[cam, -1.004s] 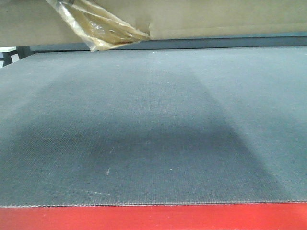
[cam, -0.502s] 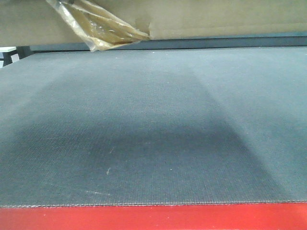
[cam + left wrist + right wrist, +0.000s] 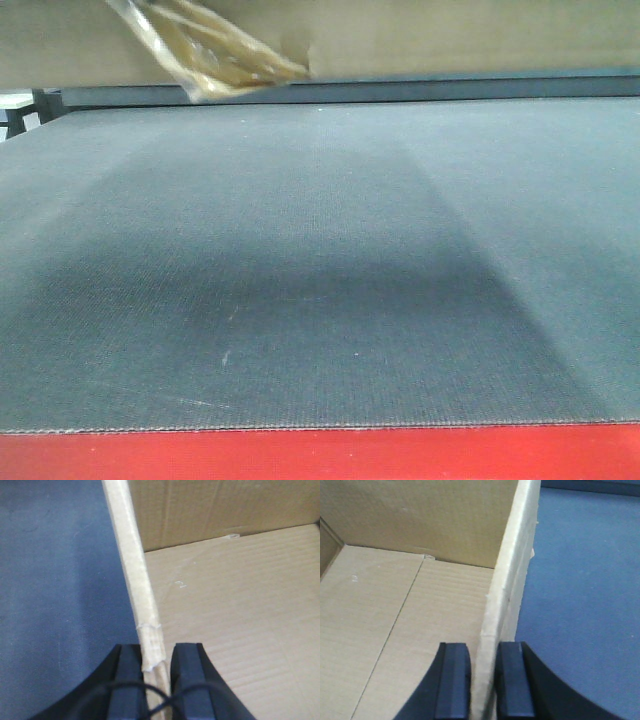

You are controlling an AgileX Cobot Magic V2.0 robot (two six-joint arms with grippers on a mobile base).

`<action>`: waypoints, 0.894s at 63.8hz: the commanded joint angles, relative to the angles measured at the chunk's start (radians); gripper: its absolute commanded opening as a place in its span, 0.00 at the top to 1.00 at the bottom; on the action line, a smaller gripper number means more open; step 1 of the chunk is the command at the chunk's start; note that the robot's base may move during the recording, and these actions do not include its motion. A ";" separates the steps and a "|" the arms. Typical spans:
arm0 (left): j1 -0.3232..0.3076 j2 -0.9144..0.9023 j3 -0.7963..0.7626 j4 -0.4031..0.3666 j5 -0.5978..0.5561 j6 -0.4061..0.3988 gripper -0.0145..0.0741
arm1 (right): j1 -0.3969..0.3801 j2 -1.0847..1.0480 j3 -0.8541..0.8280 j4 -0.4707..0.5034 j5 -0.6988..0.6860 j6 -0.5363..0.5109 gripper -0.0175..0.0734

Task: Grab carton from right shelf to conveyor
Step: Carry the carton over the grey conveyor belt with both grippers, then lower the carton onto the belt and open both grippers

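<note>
Left tool (image 3: 155, 666) pinched shut on carton (image 3: 450, 40) side wall; right tool (image 3: 483, 666) likewise on opposite wall. Carton was over conveyor (image 3: 320, 280), tape curl (image 3: 215, 60) dangling toward belt.

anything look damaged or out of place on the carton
Yes. A loose curl of tan tape dangles from the carton at top left of the front view, peeled rather than stuck flat. In the left wrist view the carton's rim is crumpled and frayed just above the left pincer clamping it.
</note>
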State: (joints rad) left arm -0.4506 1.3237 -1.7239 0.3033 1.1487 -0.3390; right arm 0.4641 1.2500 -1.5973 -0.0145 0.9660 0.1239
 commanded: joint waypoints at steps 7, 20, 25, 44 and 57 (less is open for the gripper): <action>0.072 0.113 -0.004 -0.003 -0.111 0.020 0.86 | -0.018 0.101 -0.007 -0.016 -0.069 -0.009 0.88; 0.107 0.242 -0.004 -0.005 -0.161 0.020 0.86 | -0.066 0.257 -0.007 -0.009 -0.077 -0.009 0.88; 0.108 0.286 -0.004 -0.003 -0.179 0.020 0.86 | -0.081 0.317 -0.007 -0.009 -0.099 -0.009 0.88; 0.108 0.354 -0.004 -0.003 -0.181 0.021 0.49 | -0.086 0.391 -0.007 -0.009 -0.121 -0.009 0.58; 0.108 0.337 -0.004 -0.003 -0.185 0.021 0.18 | -0.086 0.389 -0.011 -0.009 -0.120 -0.009 0.18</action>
State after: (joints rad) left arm -0.3402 1.6828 -1.7220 0.3029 0.9796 -0.3230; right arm 0.3846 1.6477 -1.5973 -0.0140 0.8617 0.1142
